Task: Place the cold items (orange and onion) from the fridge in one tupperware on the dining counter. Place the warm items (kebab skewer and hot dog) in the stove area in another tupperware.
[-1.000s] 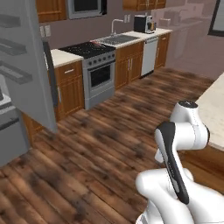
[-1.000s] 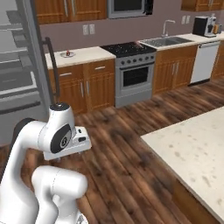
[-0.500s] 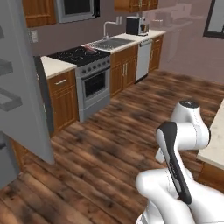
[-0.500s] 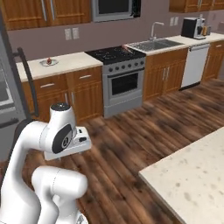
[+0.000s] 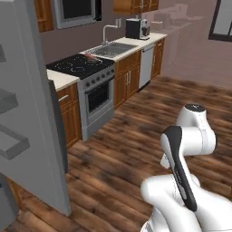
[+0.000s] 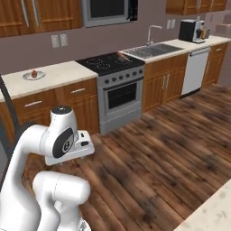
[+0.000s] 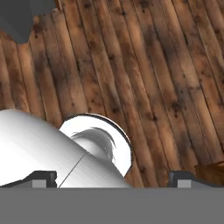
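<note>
My gripper [image 7: 113,178] is open, its two dark fingertips [image 7: 43,176] wide apart with nothing between them, pointing down at the wooden floor. The arm is folded close above the base. A small reddish elongated item [image 6: 121,55] lies at the right edge of the black stove [image 6: 110,63], and it shows again as the same reddish item [image 5: 90,56]. It may be the kebab skewer or the hot dog, but it is too small to tell. Another small reddish item sits on a plate [image 6: 34,75] on the counter left of the stove. The orange, onion and tupperware are out of view.
The open grey fridge door [image 5: 31,113] stands close at the left. Right of the stove are a sink [image 6: 151,48], a dishwasher [image 6: 195,70] and a coffee machine [image 6: 189,30]. A corner of the pale dining counter [image 6: 212,216] shows at the lower right. Wooden floor [image 5: 136,122] lies ahead.
The whole picture has shifted: the base has driven and turned, so the stove counter is closer and the fridge has slid left. The arm keeps its folded pose and the gripper stays open.
</note>
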